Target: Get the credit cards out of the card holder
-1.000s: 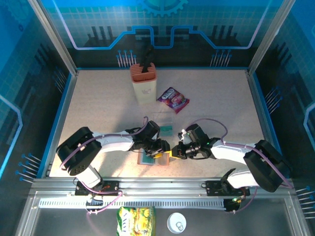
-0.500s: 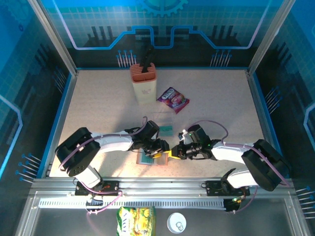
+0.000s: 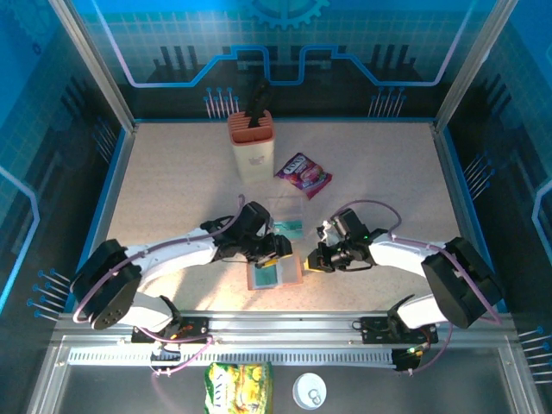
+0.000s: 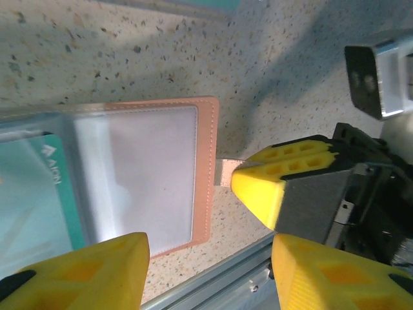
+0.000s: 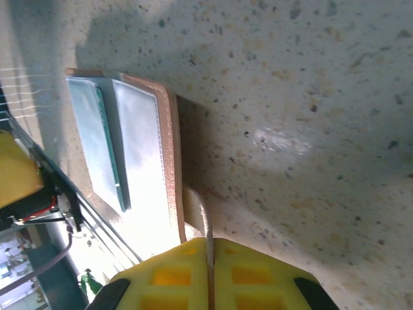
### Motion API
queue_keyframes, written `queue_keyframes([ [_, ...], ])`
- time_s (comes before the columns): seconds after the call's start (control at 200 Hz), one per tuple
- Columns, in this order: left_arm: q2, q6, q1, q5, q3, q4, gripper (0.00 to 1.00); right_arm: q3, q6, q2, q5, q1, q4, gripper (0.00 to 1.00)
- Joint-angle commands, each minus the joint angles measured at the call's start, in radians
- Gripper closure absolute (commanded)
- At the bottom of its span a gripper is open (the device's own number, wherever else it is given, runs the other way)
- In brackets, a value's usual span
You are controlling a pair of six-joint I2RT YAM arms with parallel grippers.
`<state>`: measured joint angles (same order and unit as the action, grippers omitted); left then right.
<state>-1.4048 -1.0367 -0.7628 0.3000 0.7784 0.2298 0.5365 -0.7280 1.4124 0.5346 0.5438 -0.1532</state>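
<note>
Beside the card holder point(image 3: 274, 274), the left gripper point(image 4: 208, 258) has pulled back, jaws spread. The right gripper point(image 5: 210, 252) still pinches its tab point(image 5: 195, 205).

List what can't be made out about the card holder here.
- Left wrist: the frame's left edge cuts off the card holder and its teal card; card count unknowable.
- Right wrist: glare whitens the sleeves; the right gripper hides part of the snap tab.
- Top external: the tab is too small.

Card point(image 4: 32, 194) in holder point(image 4: 205, 168); snack pkt point(image 3: 303, 175) behind
</note>
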Motion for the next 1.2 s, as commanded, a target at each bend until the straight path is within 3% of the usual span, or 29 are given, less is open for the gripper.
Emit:
queue_keyframes([
  [0.0, 0.055, 0.037, 0.017, -0.038, -0.002, 0.074, 0.46, 0.019, 0.058, 0.003, -0.038, -0.012, -0.114, 1.00],
  [0.175, 0.121, 0.053, 0.048, -0.069, -0.047, 0.117, 0.46, 0.020, 0.058, -0.007, -0.055, -0.013, -0.136, 0.93],
  [0.345, 0.202, 0.054, 0.091, -0.074, -0.106, 0.132, 0.46, 0.064, 0.075, -0.055, -0.113, -0.013, -0.244, 0.74],
  [0.445, 0.243, 0.061, 0.116, -0.078, -0.131, 0.149, 0.46, 0.088, 0.082, -0.114, -0.146, -0.013, -0.311, 0.71],
  [0.835, 0.260, 0.058, 0.160, -0.046, -0.211, 0.098, 0.49, 0.232, 0.039, -0.236, -0.181, 0.047, -0.432, 0.69],
  [1.196, 0.193, 0.063, 0.160, -0.020, -0.238, 0.040, 0.65, 0.415, -0.039, 0.010, -0.182, 0.315, -0.294, 0.73],
])
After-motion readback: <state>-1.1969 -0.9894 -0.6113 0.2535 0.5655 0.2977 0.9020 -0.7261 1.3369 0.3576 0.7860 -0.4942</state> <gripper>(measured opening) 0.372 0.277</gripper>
